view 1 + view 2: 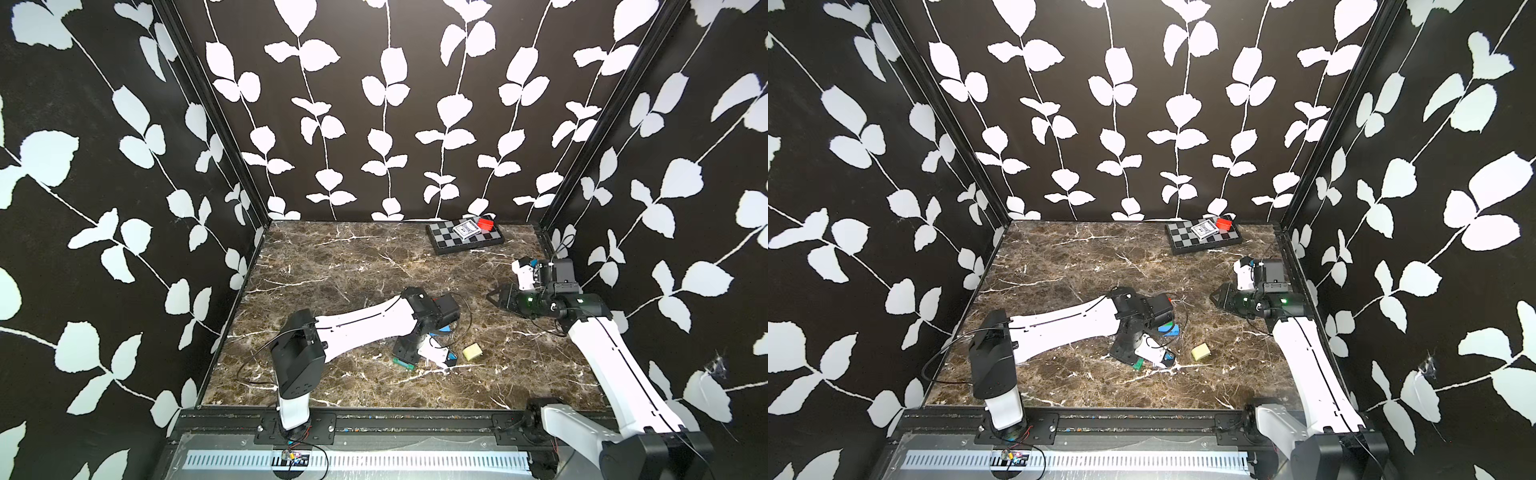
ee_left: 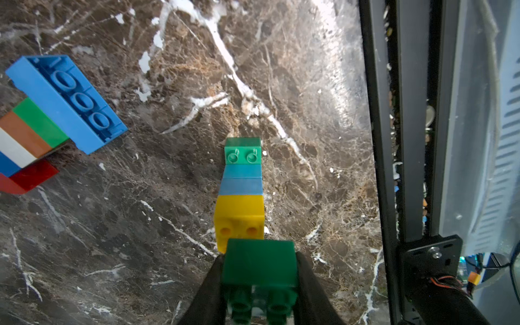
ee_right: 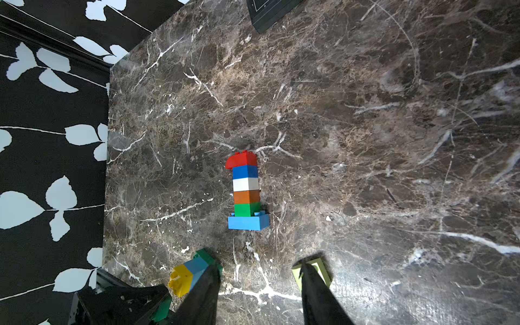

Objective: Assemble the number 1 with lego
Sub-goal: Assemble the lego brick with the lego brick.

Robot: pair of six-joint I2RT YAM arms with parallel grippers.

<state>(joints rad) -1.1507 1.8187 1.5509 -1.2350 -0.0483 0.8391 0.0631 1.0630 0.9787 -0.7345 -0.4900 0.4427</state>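
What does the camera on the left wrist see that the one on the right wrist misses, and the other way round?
Only the left wrist view: the hollow underside of the blue base brick, and how the left gripper clamps a dark green brick. Only the right wrist view: the right gripper, jaws apart and empty, a cream brick, and a corner of the chessboard. Both: the striped stack lying on the marble table, and the yellow-and-blue piece.

Glossy plastic lego (image 3: 245, 194), polished marble-look tbl (image 3: 365, 112), blk metal rail (image 2: 378, 140)
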